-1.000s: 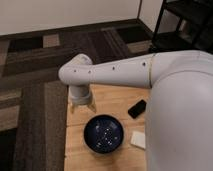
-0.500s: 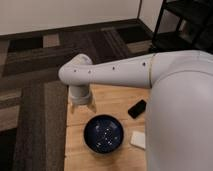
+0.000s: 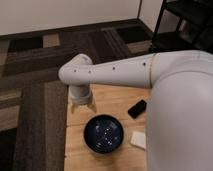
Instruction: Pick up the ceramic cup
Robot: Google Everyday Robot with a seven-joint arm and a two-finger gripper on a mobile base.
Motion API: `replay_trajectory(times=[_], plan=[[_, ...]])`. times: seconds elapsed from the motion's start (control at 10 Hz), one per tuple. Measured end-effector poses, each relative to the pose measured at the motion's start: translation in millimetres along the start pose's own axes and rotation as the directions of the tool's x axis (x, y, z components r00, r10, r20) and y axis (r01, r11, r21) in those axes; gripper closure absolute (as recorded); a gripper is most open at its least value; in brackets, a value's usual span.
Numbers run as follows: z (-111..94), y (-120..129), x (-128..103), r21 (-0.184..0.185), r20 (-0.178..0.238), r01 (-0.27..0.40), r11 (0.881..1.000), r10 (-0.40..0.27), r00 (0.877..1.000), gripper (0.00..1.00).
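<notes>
The ceramic cup is out of view; nothing white and cup-shaped shows on the table. My gripper [image 3: 83, 106] hangs from the white arm over the wooden table's [image 3: 75, 150] far left part, pointing down, just behind the dark blue speckled bowl [image 3: 103, 133]. Its two fingers stand apart, open, and I see nothing between them. The arm's big white body covers the right side of the view and whatever lies under it.
A flat black object [image 3: 137, 108] lies right of the gripper. A flat white block [image 3: 139, 139] sits right of the bowl. The table's left edge drops to patterned carpet [image 3: 35, 115]. A black shelf [image 3: 185, 25] stands at the far right.
</notes>
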Motion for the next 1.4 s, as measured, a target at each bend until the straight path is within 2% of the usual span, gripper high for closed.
replay_trajectory(times=[0.3,0.6,0.9,1.1,1.2,1.4], plan=[[-18.5,-15.3,-7.3,0.007,0.039,-0.019,1.000,0.018,0.999,0.35],[-39.6,-41.9,-14.7,0.014,0.073,0.004,1.000,-0.005,0.997,0.35],[-43.5,-81.7,-20.2,0.003,0.068,0.027,1.000,-0.027,0.997,0.35],[-48.3,-107.1,-30.0,-0.010,0.079,0.042,0.999,-0.041,0.996,0.35],[-53.6,-121.3,-34.6,-0.005,0.083,0.046,0.999,-0.045,0.996,0.35],[-70.0,-157.7,-41.4,0.031,0.075,0.039,0.999,-0.041,0.996,0.35]])
